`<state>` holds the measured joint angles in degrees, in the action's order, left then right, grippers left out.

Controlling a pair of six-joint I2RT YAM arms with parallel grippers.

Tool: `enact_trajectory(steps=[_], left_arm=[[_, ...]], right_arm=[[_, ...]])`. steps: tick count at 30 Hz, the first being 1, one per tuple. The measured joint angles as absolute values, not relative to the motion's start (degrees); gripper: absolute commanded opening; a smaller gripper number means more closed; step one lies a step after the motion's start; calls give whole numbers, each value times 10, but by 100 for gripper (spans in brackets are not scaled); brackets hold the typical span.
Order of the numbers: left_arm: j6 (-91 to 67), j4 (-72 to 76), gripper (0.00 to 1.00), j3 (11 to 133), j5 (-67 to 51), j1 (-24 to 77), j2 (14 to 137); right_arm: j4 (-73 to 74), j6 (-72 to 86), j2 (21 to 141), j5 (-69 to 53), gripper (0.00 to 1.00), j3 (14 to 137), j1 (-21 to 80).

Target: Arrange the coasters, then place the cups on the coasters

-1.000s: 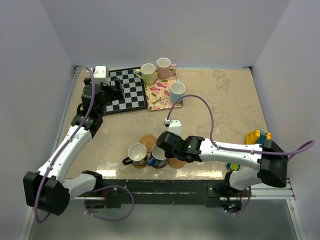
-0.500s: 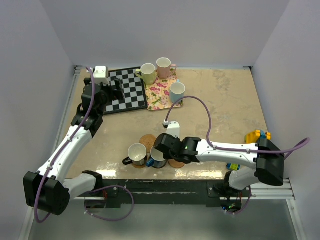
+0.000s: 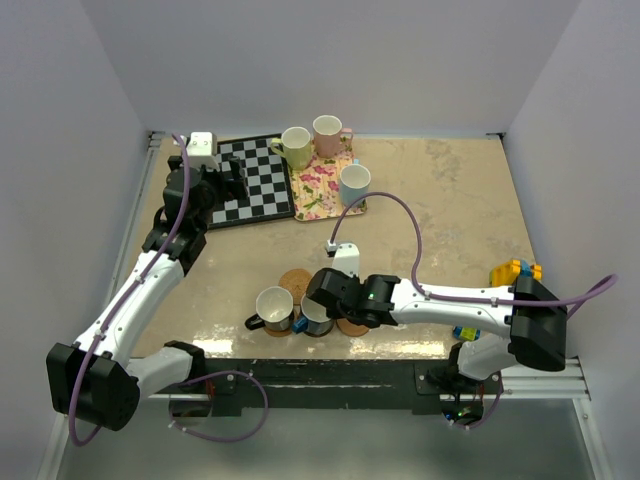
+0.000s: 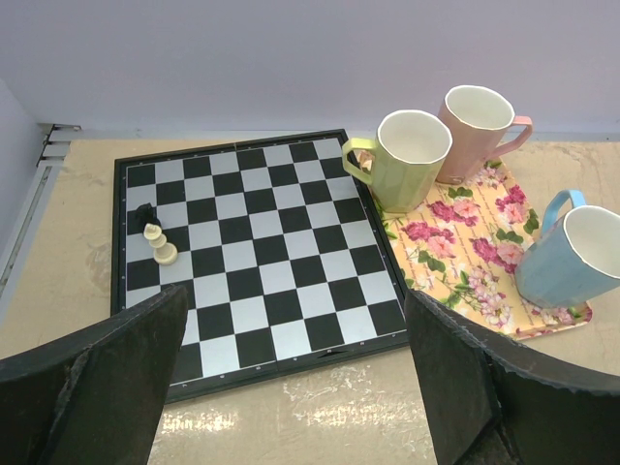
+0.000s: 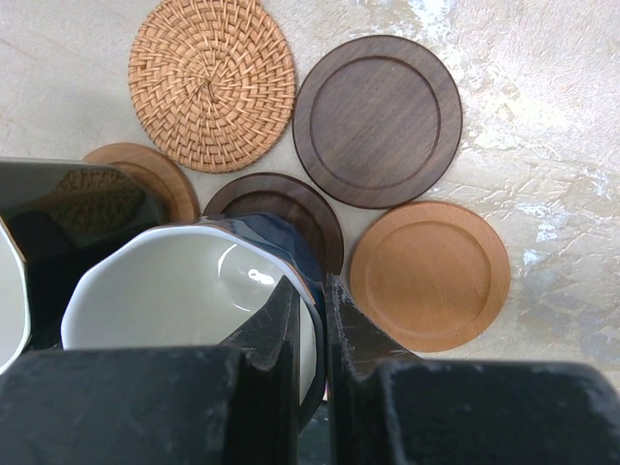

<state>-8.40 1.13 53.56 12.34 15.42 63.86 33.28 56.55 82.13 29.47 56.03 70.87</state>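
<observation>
My right gripper [image 5: 312, 286] is shut on the rim of the dark blue cup [image 5: 184, 300], with one finger inside and one outside. That cup sits over a dark brown coaster [image 5: 291, 205]; I cannot tell if it touches. The black cup [image 5: 68, 213] stands to its left, partly over an orange-brown coaster [image 5: 145, 174]. A woven coaster [image 5: 211, 82], another dark brown coaster [image 5: 378, 121] and an orange-brown coaster [image 5: 429, 274] lie bare. My left gripper [image 4: 295, 300] hangs open over the table. The yellow-green cup [image 4: 412, 155], pink cup [image 4: 475, 116] and light blue cup [image 4: 581, 257] stand at the back.
The floral tray [image 4: 465, 262] holds the three far cups. A chessboard [image 4: 252, 252] with two chess pieces [image 4: 160, 242] lies beside it at the back left. Coloured toy blocks [image 3: 515, 272] sit at the table's right edge by the right arm.
The right arm has shifted slightly left with the dark blue cup in its grip. The left arm has not moved.
</observation>
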Motion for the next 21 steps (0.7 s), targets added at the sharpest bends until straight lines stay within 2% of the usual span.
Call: enact_trajectory(steps=[21], left_arm=[[-84,11,98,536,122,154,639]], right_arm=[[326,561,823,305,0,558,714]])
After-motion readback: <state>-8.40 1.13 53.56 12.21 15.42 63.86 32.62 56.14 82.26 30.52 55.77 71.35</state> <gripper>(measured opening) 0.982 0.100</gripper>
